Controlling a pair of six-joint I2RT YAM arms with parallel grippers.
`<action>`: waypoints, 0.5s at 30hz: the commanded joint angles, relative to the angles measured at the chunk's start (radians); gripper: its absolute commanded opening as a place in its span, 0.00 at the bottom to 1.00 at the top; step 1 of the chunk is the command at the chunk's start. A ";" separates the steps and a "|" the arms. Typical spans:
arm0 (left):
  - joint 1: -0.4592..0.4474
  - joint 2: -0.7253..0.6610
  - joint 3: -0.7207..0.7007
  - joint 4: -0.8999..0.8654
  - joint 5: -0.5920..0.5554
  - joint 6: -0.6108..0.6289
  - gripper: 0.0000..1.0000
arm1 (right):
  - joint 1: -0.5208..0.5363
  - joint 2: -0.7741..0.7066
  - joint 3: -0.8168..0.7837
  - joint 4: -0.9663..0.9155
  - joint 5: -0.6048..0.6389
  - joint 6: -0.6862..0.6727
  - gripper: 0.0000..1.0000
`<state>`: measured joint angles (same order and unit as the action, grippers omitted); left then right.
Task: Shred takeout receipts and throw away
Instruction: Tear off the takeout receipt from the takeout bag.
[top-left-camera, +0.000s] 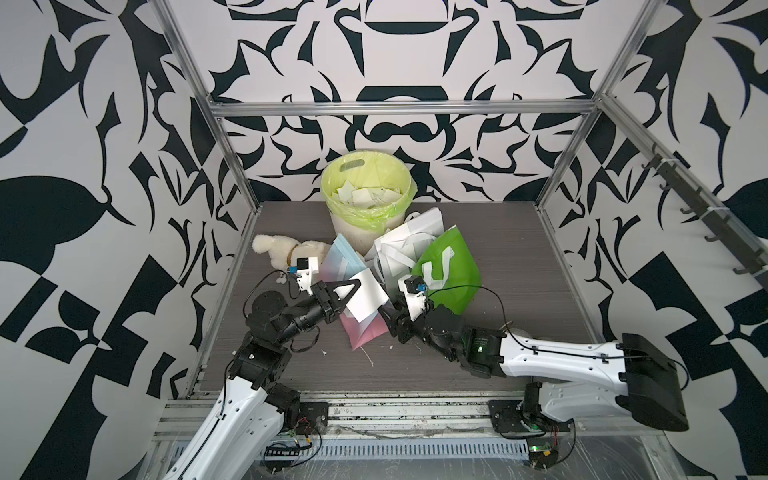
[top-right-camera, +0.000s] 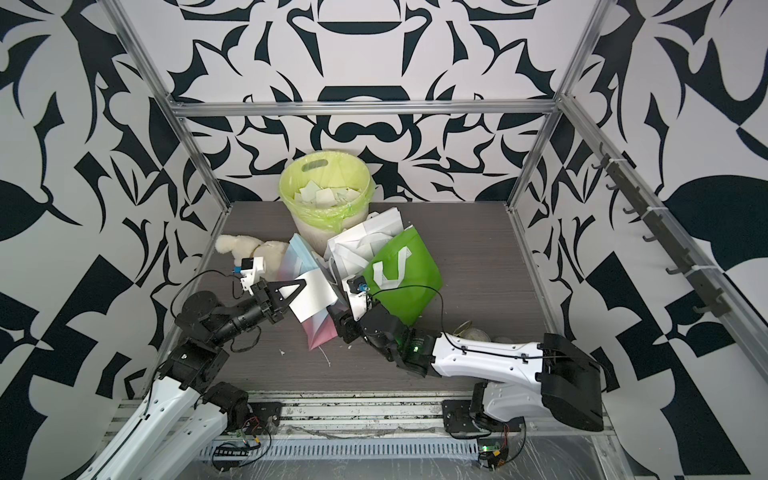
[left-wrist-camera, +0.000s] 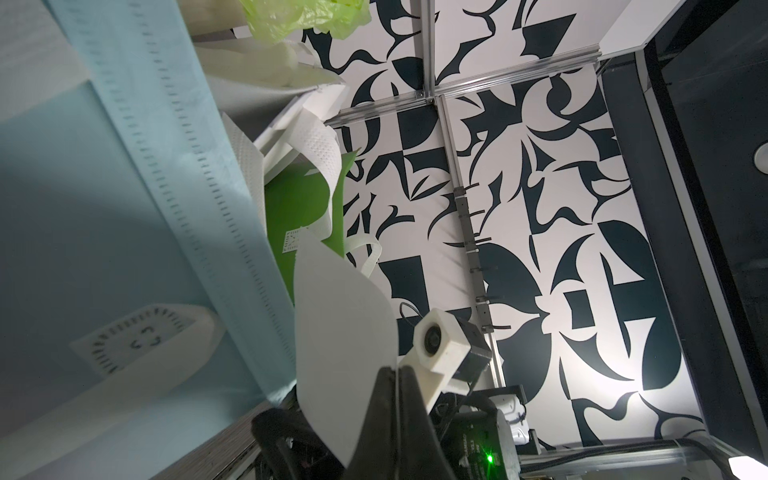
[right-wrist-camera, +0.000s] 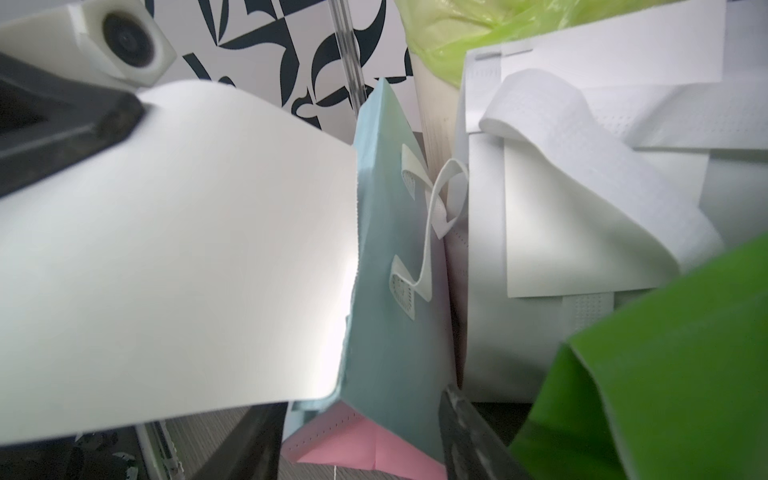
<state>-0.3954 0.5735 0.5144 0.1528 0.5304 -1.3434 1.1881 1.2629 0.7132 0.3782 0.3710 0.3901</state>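
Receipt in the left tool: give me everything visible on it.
The receipt is a plain white paper sheet, blank and roughly rectangular, with no tear showing. It bows in a soft curve and is held up over the blue-and-pink gift bag. The left tool is shut on one edge of it. The right tool has its jaws apart at the opposite, free edge and does not clamp it. Whether it touches the sheet cannot be told.
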 joint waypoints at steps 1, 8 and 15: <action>-0.006 -0.004 0.034 0.026 -0.007 0.002 0.00 | 0.001 -0.001 -0.016 0.093 0.006 -0.002 0.61; -0.010 -0.004 0.042 0.026 -0.011 -0.002 0.00 | 0.001 0.046 -0.017 0.155 0.017 0.002 0.58; -0.016 0.005 0.058 0.028 -0.022 0.001 0.00 | 0.002 0.075 -0.006 0.165 0.037 -0.003 0.34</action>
<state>-0.4072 0.5789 0.5259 0.1524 0.5167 -1.3464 1.1881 1.3430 0.6945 0.4961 0.3786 0.3946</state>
